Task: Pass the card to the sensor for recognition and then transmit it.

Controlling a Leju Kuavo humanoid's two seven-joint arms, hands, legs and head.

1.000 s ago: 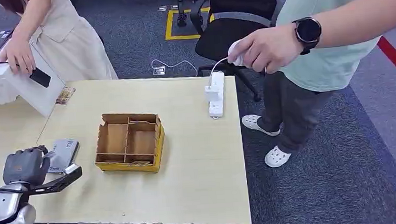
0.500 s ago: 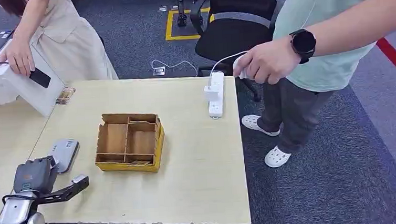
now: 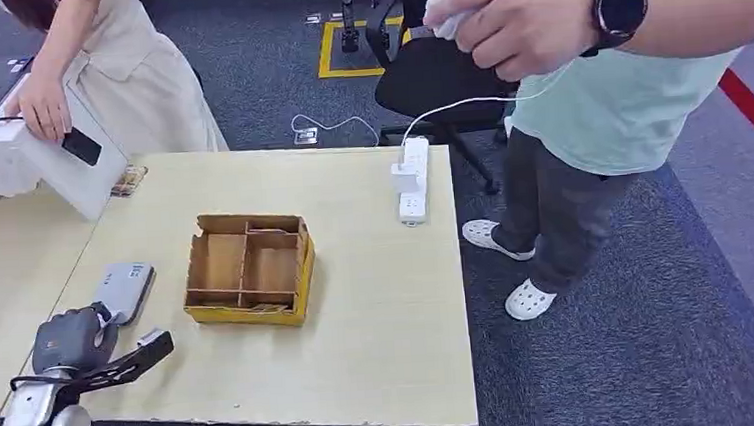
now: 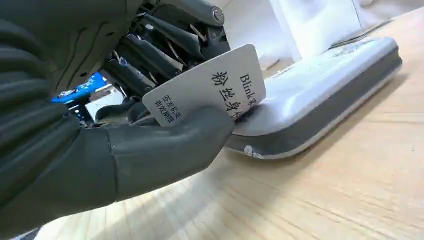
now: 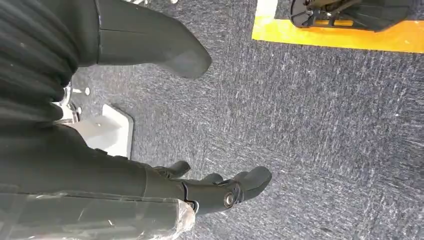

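Observation:
My left hand [image 3: 69, 340] hovers over the front left of the wooden table [image 3: 379, 303], just short of the grey flat sensor [image 3: 126, 289]. In the left wrist view the thumb and fingers [image 4: 150, 145] pinch a white card [image 4: 210, 92] printed with black characters. The card's far corner sits at the near end of the sensor [image 4: 325, 75]; I cannot tell whether it touches. My right hand [image 5: 215, 187] hangs over the dark carpet, holding nothing, fingers apart.
A brown cardboard box with compartments [image 3: 249, 269] stands mid-table, right of the sensor. A white power strip [image 3: 410, 179] lies at the far right edge. A person on the right lifts a white corded object [image 3: 449, 7]. Another person's hand [image 3: 43, 108] rests on a white device [image 3: 75, 184].
My left hand has moved slightly to the right, still holding the card. The person on the right has raised the white corded object high.

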